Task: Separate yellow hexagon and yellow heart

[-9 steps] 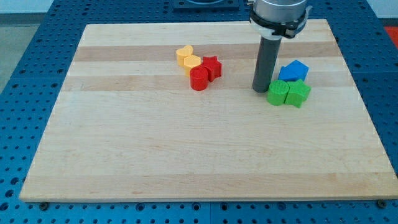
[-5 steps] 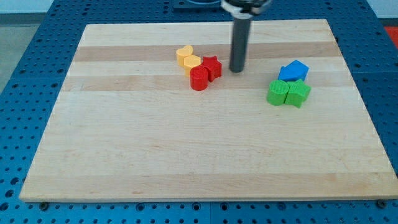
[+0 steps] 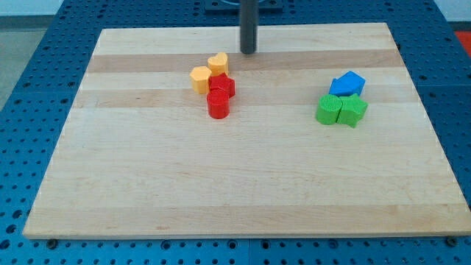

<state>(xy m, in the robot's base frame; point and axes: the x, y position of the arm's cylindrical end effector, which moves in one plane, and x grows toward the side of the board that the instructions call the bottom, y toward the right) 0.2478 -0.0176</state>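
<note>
The yellow heart [image 3: 217, 63] and the yellow hexagon [image 3: 200, 78] sit touching near the view's top centre, the hexagon to the lower left of the heart. A red star [image 3: 221, 86] presses against both from below, and a red cylinder [image 3: 218, 106] touches the star's lower side. My tip [image 3: 249, 51] stands on the board to the upper right of the heart, a short gap away, touching no block.
A blue block [image 3: 347, 82] and two green blocks [image 3: 328, 109] [image 3: 352, 110] are clustered at the view's right. The wooden board [image 3: 221, 191] lies on a blue pegboard table.
My tip moved from beside the green blocks to the left and towards the top. The red star and cylinder were pushed left, and the yellow hexagon slid to the lower left of the heart.
</note>
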